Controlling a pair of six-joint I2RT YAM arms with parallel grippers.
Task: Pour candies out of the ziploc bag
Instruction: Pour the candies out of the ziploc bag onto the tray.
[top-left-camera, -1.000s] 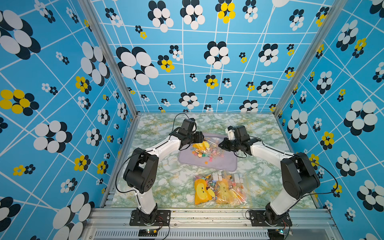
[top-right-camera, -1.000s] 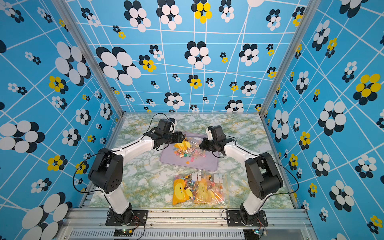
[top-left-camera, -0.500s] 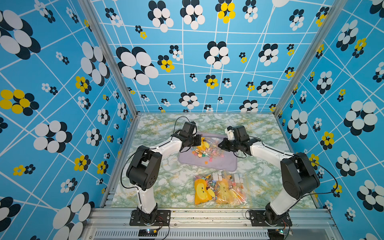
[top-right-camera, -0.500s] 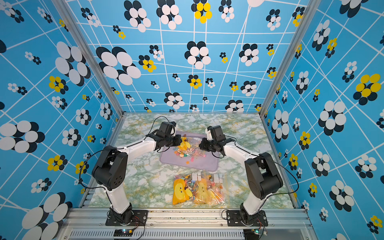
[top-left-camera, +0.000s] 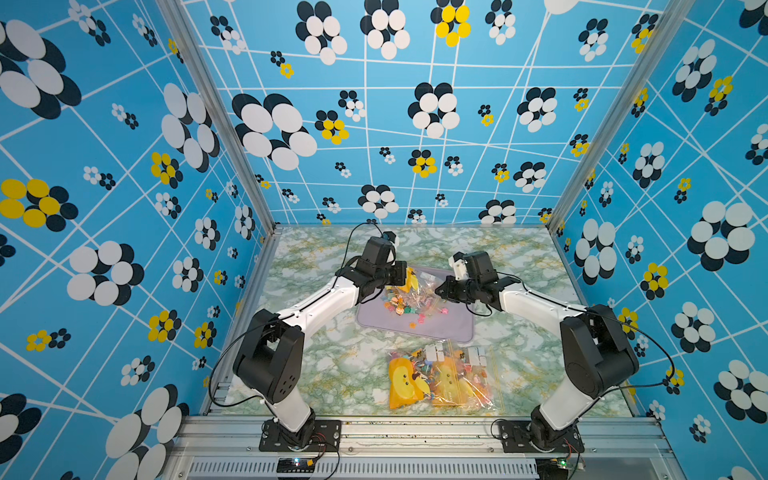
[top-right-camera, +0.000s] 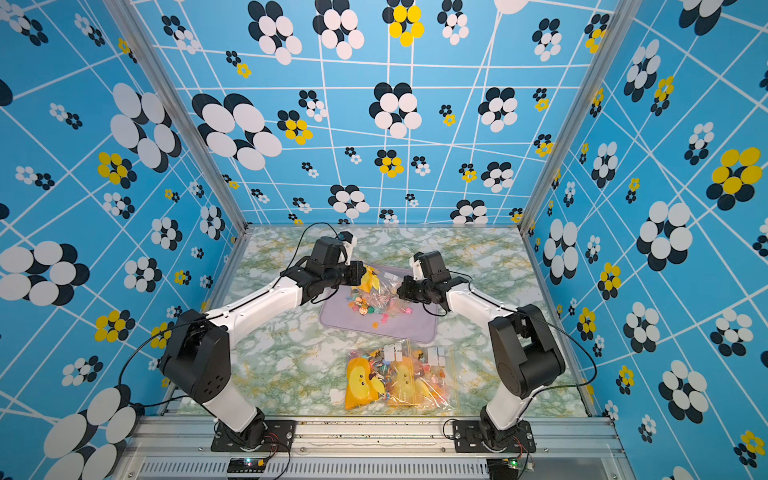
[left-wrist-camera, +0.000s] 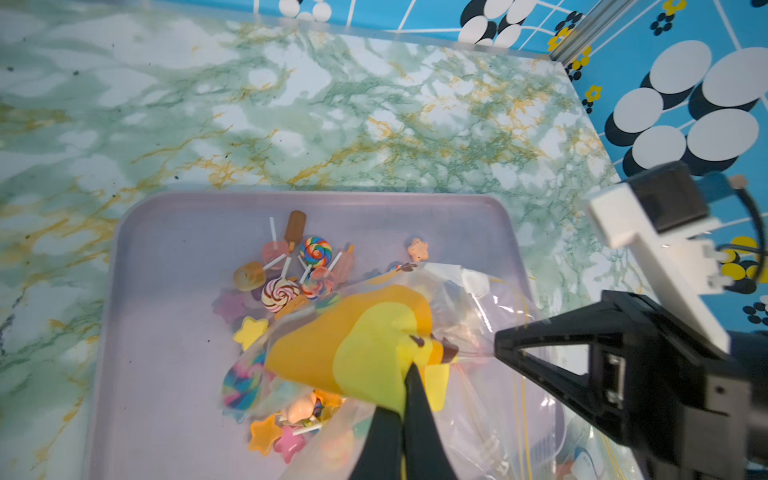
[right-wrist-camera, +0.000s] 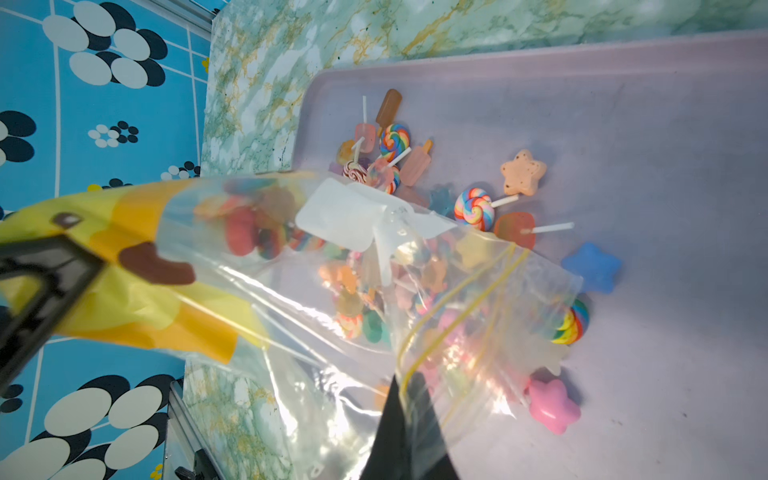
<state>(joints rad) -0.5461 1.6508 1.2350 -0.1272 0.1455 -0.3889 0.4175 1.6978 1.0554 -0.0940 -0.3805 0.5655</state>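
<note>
A clear ziploc bag (top-left-camera: 417, 286) with a yellow printed end hangs stretched over the lavender tray (top-left-camera: 451, 328). My left gripper (left-wrist-camera: 409, 369) is shut on the yellow bottom end. My right gripper (right-wrist-camera: 406, 384) is shut on the mouth end, by the yellow zip line. In both top views the two grippers face each other across the bag (top-right-camera: 376, 286). Candies (left-wrist-camera: 291, 270), among them swirl lollipops and stars, lie loose on the tray (left-wrist-camera: 166, 332). More candies (right-wrist-camera: 353, 299) are still inside the bag (right-wrist-camera: 291, 316), near its mouth.
Two other filled ziploc bags (top-left-camera: 440, 376) lie side by side on the marble table near the front edge, in front of the tray. Blue flower-print walls (top-left-camera: 124, 249) close in the left, right and back sides.
My left gripper has shut on the yellow end of the bag, and its arm has shifted slightly. The right gripper has kept its grip and place.
</note>
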